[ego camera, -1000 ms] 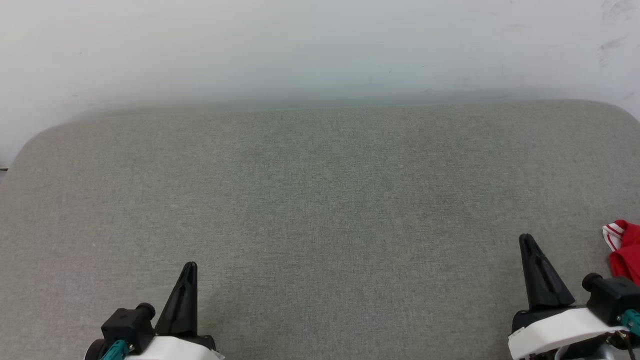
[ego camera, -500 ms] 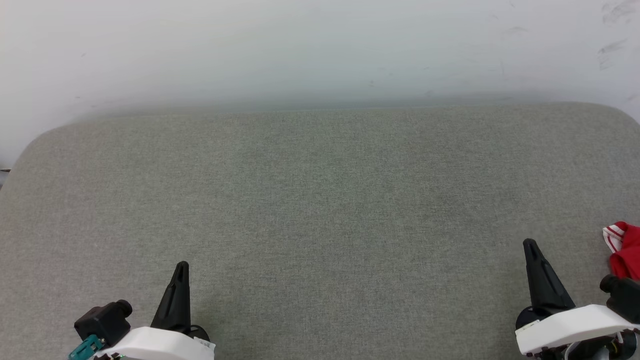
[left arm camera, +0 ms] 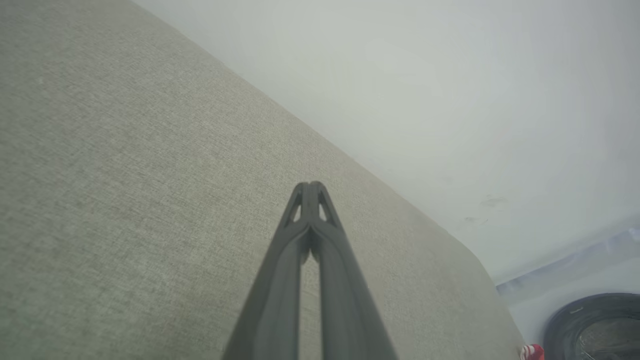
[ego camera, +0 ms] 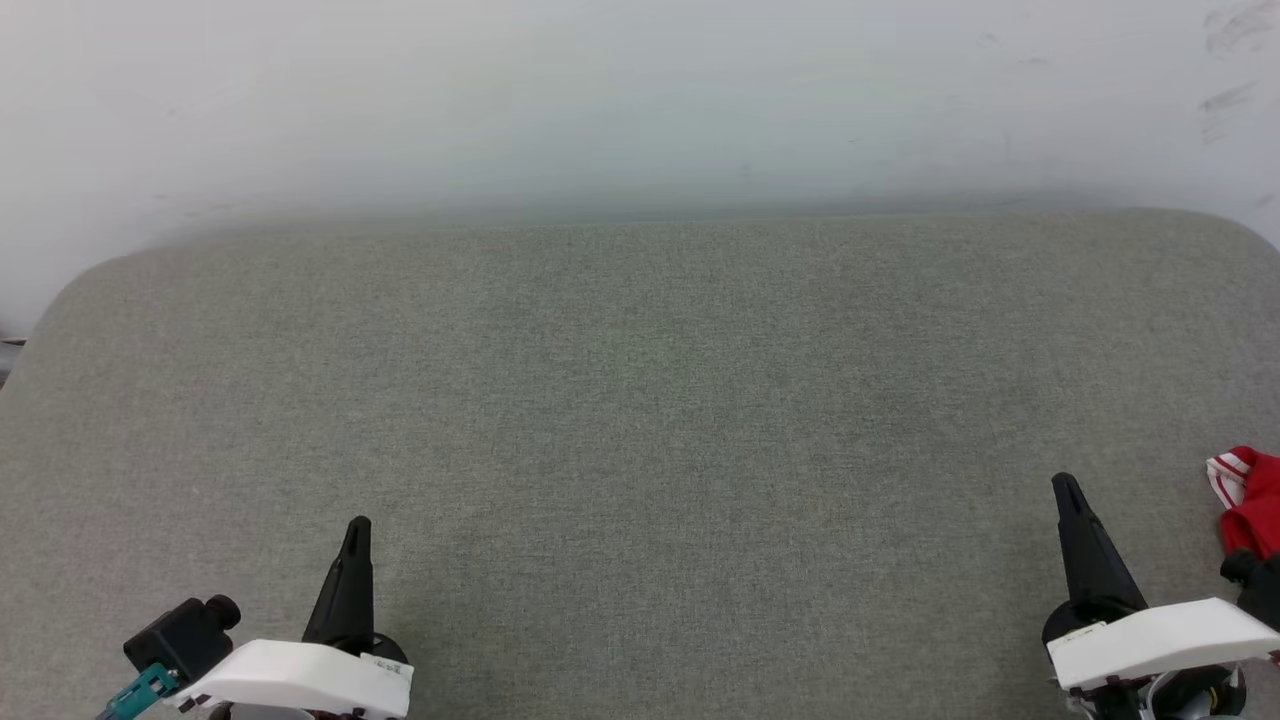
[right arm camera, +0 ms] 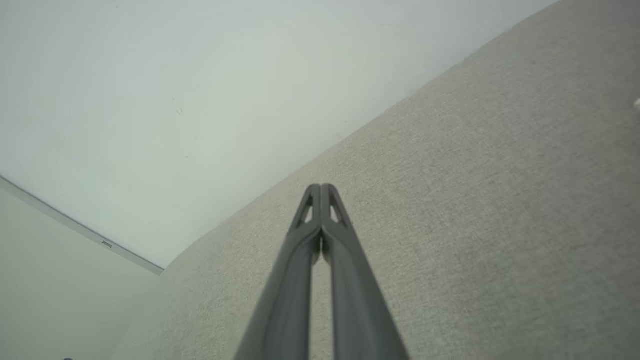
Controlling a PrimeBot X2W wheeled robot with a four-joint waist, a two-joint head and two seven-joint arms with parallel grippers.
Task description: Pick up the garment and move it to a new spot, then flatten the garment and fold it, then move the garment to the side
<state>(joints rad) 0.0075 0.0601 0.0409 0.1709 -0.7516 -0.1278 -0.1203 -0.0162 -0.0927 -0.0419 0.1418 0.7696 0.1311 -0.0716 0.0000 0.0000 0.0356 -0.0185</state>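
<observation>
A corner of the red garment (ego camera: 1255,505) with red-white striped trim lies on the grey couch-like surface (ego camera: 640,400) at the head view's far right edge; most of it is cut off by the frame. A red speck of the garment (left arm camera: 532,352) also peeks in at the left wrist view's bottom right. My right gripper (ego camera: 1065,487) is shut with nothing in it, just left of the garment and apart from it. My left gripper (ego camera: 358,527) stands shut and empty at the lower left. Both wrist views show the fingers pressed together at the tips: left gripper (left arm camera: 310,186), right gripper (right arm camera: 320,186).
A pale wall (ego camera: 640,100) rises behind the padded surface, whose back corners are rounded. A dark round object (left arm camera: 597,325) sits on the floor beyond the surface's far end in the left wrist view.
Both arms have stayed nearly in place in the head view, the left one drifting slightly left. The view has shifted slightly. The garment stays where it was.
</observation>
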